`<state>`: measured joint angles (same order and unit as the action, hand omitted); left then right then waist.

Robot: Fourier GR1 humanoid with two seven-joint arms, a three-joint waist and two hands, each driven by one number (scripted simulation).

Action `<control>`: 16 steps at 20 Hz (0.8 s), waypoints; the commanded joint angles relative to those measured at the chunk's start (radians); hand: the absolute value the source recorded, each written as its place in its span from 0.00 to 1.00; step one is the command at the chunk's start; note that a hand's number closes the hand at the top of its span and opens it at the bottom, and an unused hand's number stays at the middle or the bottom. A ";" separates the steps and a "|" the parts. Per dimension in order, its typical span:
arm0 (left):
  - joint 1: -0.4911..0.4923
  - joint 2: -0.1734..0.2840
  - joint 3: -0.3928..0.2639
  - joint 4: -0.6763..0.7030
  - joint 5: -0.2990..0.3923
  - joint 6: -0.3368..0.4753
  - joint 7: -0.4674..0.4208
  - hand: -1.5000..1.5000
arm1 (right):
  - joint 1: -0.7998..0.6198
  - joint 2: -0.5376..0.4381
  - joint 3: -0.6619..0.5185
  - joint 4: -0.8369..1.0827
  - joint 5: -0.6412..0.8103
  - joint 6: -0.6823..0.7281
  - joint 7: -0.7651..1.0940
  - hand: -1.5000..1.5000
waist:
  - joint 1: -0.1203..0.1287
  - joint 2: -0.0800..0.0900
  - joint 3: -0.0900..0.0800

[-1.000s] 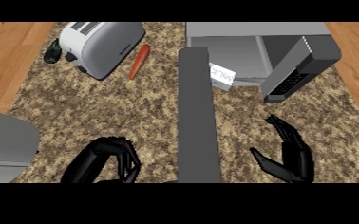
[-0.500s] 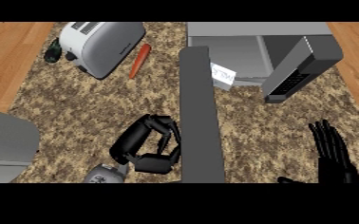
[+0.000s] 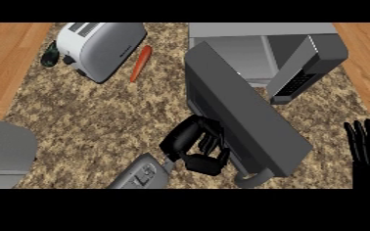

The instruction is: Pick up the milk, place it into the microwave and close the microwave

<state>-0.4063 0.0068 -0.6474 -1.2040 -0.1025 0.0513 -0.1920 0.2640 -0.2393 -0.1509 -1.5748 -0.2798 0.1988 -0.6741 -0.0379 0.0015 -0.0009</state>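
Observation:
The microwave (image 3: 249, 34) stands at the back right of the counter, its control panel (image 3: 300, 80) angled to the right. Its dark grey door (image 3: 245, 122) is swung partway across the opening and hides part of the inside; the milk is not visible. My left hand (image 3: 189, 144) lies against the door's outer face near its lower end, fingers relaxed and bent, holding nothing. At the view's right edge my right hand (image 3: 357, 144) rests with its fingers up and open, apart from the microwave.
A white and grey toaster (image 3: 98, 41) sits at the back left, with an orange carrot (image 3: 141, 62) beside it and a small dark object (image 3: 51, 57) on its left. A grey rounded object (image 3: 14, 151) shows at the left edge. Wooden strips border the counter on both sides.
My left hand moved up and right to the door, and the door has swung from edge-on toward the opening, covering the milk. My right hand drew back to the right edge.

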 commanded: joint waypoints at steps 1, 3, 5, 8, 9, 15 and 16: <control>-0.066 -0.006 -0.165 0.178 0.116 0.144 -0.019 1.00 | -0.032 -0.015 0.001 -0.062 -0.031 0.020 0.052 0.00 | -0.017 0.007 -0.001; -0.139 -0.006 -0.220 0.197 0.187 0.144 0.057 1.00 | 0.015 -0.012 0.019 -0.086 -0.032 0.053 0.032 0.00 | -0.037 0.008 -0.001; -0.231 -0.006 -0.229 0.252 0.232 0.111 0.064 1.00 | -0.044 -0.034 0.016 -0.088 -0.062 0.071 0.073 0.00 | -0.054 0.015 -0.001; -0.246 -0.006 -0.293 0.240 0.324 0.162 0.074 0.00 | -0.037 -0.064 0.029 -0.169 -0.094 0.102 0.135 0.00 | -0.089 0.016 -0.002; -0.232 -0.006 -0.305 0.237 0.338 0.211 0.046 0.00 | -0.048 -0.064 0.041 -0.172 -0.079 0.100 0.133 0.00 | -0.105 0.021 -0.003; -0.312 -0.006 -0.263 0.221 0.474 0.252 -0.060 1.00 | -0.098 -0.098 0.059 -0.210 -0.116 0.153 0.161 0.00 | -0.161 0.037 -0.006; -0.345 -0.007 -0.237 0.206 0.503 0.253 -0.068 1.00 | -0.110 -0.110 0.057 -0.211 -0.129 0.167 0.171 0.00 | -0.168 0.039 -0.006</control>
<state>-0.6890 0.0047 -0.9055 -0.9829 0.3143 0.2772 -0.2174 0.1827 -0.3248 -0.1040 -1.7579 -0.3853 0.3348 -0.5312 -0.1727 0.0321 -0.0053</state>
